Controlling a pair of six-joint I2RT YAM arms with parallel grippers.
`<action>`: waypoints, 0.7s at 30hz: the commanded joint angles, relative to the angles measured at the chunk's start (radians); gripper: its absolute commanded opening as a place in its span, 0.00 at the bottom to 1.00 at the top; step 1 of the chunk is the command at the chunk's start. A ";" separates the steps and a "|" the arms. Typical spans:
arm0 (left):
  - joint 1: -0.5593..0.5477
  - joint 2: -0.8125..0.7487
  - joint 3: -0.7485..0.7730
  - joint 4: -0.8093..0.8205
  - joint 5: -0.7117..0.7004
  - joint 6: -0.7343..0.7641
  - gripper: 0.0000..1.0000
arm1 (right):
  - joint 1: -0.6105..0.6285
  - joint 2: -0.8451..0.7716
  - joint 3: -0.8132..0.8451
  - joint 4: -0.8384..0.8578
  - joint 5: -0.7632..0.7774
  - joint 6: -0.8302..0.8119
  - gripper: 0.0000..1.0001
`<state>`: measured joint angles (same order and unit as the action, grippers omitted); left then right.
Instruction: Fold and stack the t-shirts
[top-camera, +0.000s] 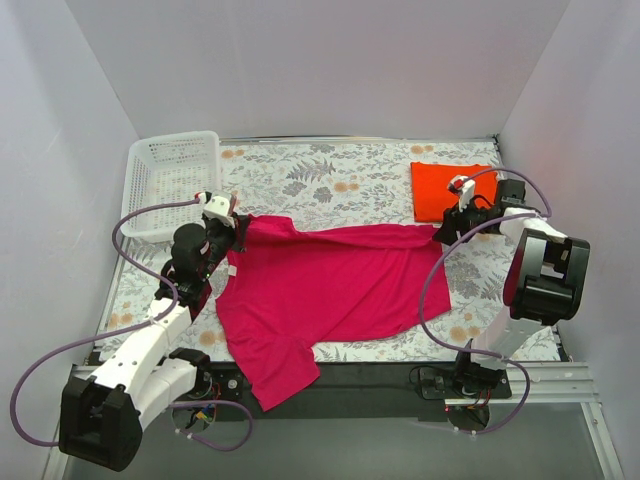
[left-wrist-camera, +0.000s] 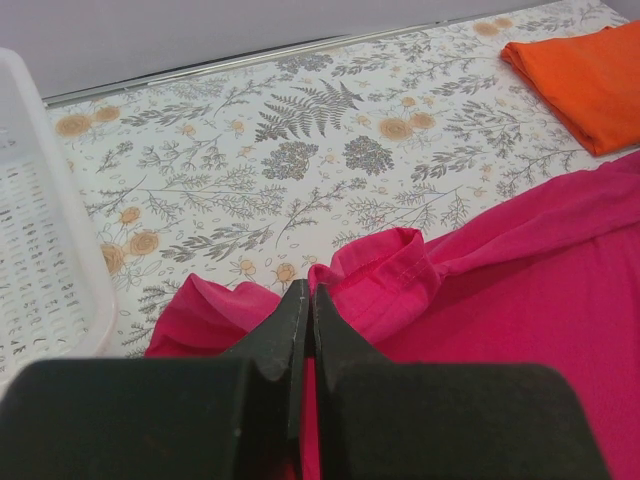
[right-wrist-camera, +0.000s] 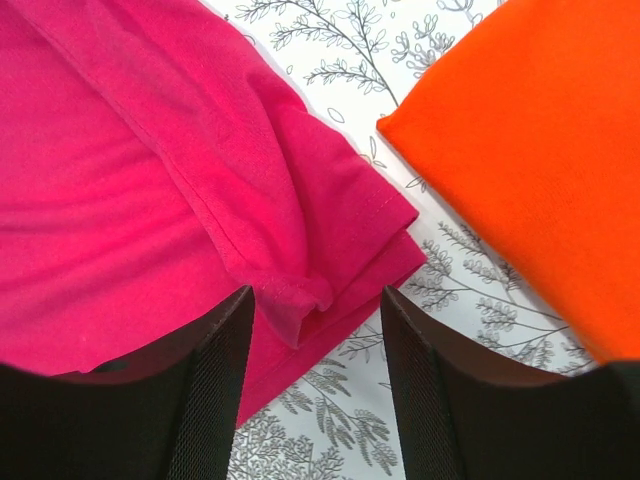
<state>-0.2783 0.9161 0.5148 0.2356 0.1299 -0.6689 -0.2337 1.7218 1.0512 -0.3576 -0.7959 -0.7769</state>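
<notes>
The magenta-pink t-shirt (top-camera: 320, 290) lies spread across the middle of the table, one sleeve hanging over the near edge. My left gripper (top-camera: 228, 232) is shut on its far left corner (left-wrist-camera: 380, 270), with cloth pinched between the jaws. My right gripper (top-camera: 447, 228) is open over the shirt's far right corner (right-wrist-camera: 330, 240), its fingers (right-wrist-camera: 215, 380) straddling the folded hem. The orange-red t-shirt (top-camera: 452, 188) lies folded into a rectangle at the back right; it also shows in the left wrist view (left-wrist-camera: 585, 80) and the right wrist view (right-wrist-camera: 530, 150).
A white perforated basket (top-camera: 170, 180) stands at the back left, close to my left gripper; its wall shows in the left wrist view (left-wrist-camera: 45, 260). The table has a floral cloth (top-camera: 330, 175). White walls enclose three sides.
</notes>
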 joint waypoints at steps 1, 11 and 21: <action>-0.005 -0.026 -0.007 -0.001 -0.018 0.012 0.00 | -0.001 0.019 0.041 -0.034 -0.031 0.074 0.50; -0.006 -0.029 -0.009 -0.001 -0.009 0.011 0.00 | -0.001 0.026 0.047 -0.129 -0.029 0.022 0.23; -0.007 -0.031 -0.009 -0.001 -0.010 0.011 0.00 | -0.004 -0.054 0.009 -0.211 0.021 -0.122 0.11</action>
<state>-0.2790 0.9085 0.5148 0.2348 0.1299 -0.6693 -0.2337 1.7145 1.0653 -0.5037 -0.7860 -0.8066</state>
